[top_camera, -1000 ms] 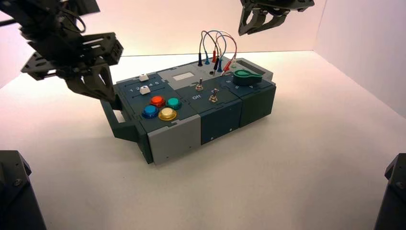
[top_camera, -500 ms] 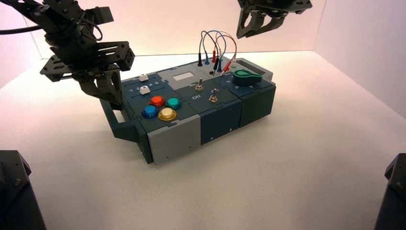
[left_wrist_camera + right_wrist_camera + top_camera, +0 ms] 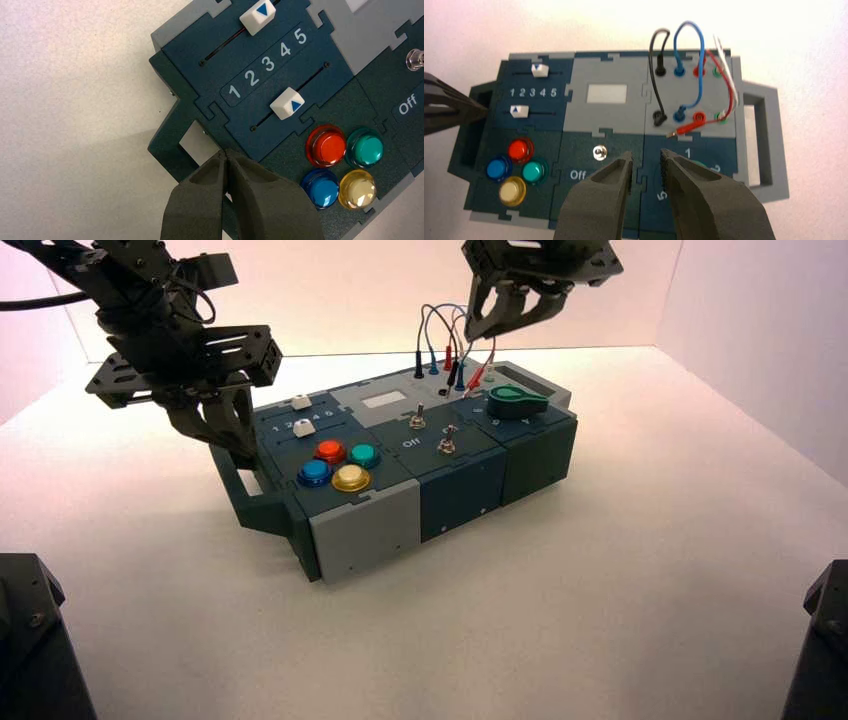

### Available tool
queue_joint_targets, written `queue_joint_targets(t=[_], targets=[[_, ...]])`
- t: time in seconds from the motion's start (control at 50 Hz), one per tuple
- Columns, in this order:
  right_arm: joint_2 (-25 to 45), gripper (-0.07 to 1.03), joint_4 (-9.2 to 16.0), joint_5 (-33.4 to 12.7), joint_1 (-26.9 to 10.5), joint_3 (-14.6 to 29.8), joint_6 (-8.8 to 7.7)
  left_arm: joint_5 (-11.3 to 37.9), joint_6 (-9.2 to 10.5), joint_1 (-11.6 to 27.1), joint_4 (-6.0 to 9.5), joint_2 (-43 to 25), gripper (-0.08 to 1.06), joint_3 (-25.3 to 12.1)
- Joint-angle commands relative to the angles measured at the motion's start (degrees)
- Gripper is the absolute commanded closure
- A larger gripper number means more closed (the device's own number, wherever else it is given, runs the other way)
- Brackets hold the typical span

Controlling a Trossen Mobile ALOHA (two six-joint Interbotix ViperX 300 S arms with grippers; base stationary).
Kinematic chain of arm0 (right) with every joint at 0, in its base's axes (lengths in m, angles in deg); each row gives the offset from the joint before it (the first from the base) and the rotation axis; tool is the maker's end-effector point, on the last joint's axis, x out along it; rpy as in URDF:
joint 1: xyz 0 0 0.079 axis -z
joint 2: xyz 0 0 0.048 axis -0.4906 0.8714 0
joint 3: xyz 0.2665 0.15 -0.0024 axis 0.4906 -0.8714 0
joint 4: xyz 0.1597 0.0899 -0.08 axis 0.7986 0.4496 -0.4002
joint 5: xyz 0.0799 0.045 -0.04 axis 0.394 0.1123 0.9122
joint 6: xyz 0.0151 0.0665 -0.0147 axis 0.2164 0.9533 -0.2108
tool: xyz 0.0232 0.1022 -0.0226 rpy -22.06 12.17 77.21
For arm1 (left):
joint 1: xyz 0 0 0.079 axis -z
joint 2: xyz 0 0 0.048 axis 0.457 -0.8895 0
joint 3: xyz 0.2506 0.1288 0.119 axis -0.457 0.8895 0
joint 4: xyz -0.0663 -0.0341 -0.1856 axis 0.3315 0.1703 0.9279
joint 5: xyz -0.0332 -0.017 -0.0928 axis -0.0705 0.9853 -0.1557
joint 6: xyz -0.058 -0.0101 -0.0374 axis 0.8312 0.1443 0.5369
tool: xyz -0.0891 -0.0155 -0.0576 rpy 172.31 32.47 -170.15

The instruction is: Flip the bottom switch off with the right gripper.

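The bottom switch (image 3: 447, 445) is a stubby silver toggle on the dark blue panel near the box's front, with white lettering just behind it. It is hidden behind my fingers in the right wrist view. The taller toggle (image 3: 418, 418) stands behind it, beside "Off" (image 3: 577, 174). My right gripper (image 3: 483, 332) hangs open high above the box's back, over the wires. In the right wrist view (image 3: 645, 157) its fingers frame the seam between the switch panel and the knob panel. My left gripper (image 3: 235, 445) is shut and empty at the box's left handle (image 3: 170, 145).
Looped wires (image 3: 450, 335) rise from the box's back, just under the right gripper. A green knob (image 3: 515, 400) sits at the right end. Two white sliders (image 3: 287, 103) and several coloured buttons (image 3: 338, 465) fill the left half. Dark bases stand at both front corners.
My right gripper has moved left and down toward the wires. My left arm swung right toward the box's handle a second ago and has held still since.
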State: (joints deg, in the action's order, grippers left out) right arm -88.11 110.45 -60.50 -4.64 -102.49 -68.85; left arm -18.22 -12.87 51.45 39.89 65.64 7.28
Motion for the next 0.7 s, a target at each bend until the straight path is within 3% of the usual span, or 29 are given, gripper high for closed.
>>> queue_joint_targets(t=[0.02,0.44,0.7], targets=[[-0.53,0.64,0.35,0.26,-0.35,0.35,0.09,0.44,0.09,0.35,0.26,-1.05,1.01,-0.53],[-0.62,0.64,0.53,0.62,-0.97,0.44,0.09,5.19,0.7,0.44,0.62,-0.35,1.01,0.53],[-0.62,0.64,0.53,0.53,-1.85,0.26,0.09,3.69,0.7,0.44,0.62,-0.53,1.01,0.18]])
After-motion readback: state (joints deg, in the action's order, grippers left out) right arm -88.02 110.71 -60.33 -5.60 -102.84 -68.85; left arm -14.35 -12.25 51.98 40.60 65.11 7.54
